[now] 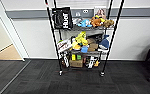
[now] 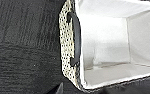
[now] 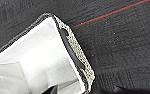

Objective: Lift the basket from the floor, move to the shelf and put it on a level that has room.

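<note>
My two wrists hang over opposite ends of the basket (image 2: 103,50), each looking down into it. Dark bits of my own hardware edge into both wrist views, but I cannot make out how my fingers stand on either side.

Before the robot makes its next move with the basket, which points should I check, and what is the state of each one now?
1. Basket empty inside: ok, the white lining is bare in both wrist views.
2. Loop handle free to reach: ok, nothing lies over it in the left wrist view; the other handle is likewise free.
3. Basket held by the arms: cannot tell, no jaws are visible at either handle.
4. Shelf in front of the robot: ok, it stands against the wall in the head view.
5. Carpet between robot and shelf free: ok.
6. Room on the visible tiers: not ok, toys and boxes crowd them.
</note>
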`<state>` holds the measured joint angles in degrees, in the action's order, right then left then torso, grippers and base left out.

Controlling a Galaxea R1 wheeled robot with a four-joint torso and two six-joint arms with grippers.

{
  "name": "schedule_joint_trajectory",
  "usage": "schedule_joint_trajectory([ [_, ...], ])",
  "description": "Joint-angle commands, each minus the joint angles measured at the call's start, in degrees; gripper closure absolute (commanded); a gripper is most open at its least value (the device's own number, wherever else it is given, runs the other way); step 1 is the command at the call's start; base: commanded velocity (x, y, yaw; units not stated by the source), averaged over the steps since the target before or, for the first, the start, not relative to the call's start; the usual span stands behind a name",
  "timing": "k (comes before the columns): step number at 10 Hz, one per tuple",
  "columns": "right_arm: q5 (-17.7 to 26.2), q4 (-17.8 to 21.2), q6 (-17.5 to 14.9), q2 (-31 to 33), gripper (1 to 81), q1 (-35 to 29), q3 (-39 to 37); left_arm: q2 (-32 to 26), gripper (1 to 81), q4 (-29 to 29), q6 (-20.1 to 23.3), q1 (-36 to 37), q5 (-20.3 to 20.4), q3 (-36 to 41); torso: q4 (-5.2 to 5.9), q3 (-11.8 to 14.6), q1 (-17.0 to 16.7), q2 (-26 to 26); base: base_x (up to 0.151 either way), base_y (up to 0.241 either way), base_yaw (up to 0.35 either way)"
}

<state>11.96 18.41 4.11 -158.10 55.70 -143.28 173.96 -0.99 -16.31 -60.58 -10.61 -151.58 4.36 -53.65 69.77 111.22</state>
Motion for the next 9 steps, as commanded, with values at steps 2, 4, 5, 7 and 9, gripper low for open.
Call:
schedule_joint_trajectory([
  [2,3.68,1.54,0.02,1.36,1.0,-7.92,-0.24,0.34,1.0,0.81,0.23,7.52,-4.77,0.05,0.0,-7.05,4.81,7.5,0.0,0.0,0.0],
  [4,3.95,2.07,0.02,1.36,1.0,-9.85,-0.15,0.43,1.0,0.9,0.14,9.28,-5.83,0.05,0.0,-5.4,7.32,11.45,0.0,0.0,0.0],
  [5,4.38,2.5,0.02,1.19,1.0,-10.99,0.03,0.34,1.0,1.51,0.14,10.42,-6.18,0.05,0.0,-6.84,8.39,13.14,0.0,0.0,0.0],
  [7,6.15,3.13,0.02,0.13,1.0,-12.93,-0.15,0.6,1.0,2.13,0.14,11.75,-6.8,0.05,0.0,-7.76,10.29,16.09,0.0,0.0,0.0],
  [9,6.15,3.13,0.02,-1.1,1.0,-13.9,-0.24,0.52,1.0,2.04,0.14,11.84,-6.8,-0.21,0.0,-7.91,12.76,20.0,0.0,0.0,0.0],
])
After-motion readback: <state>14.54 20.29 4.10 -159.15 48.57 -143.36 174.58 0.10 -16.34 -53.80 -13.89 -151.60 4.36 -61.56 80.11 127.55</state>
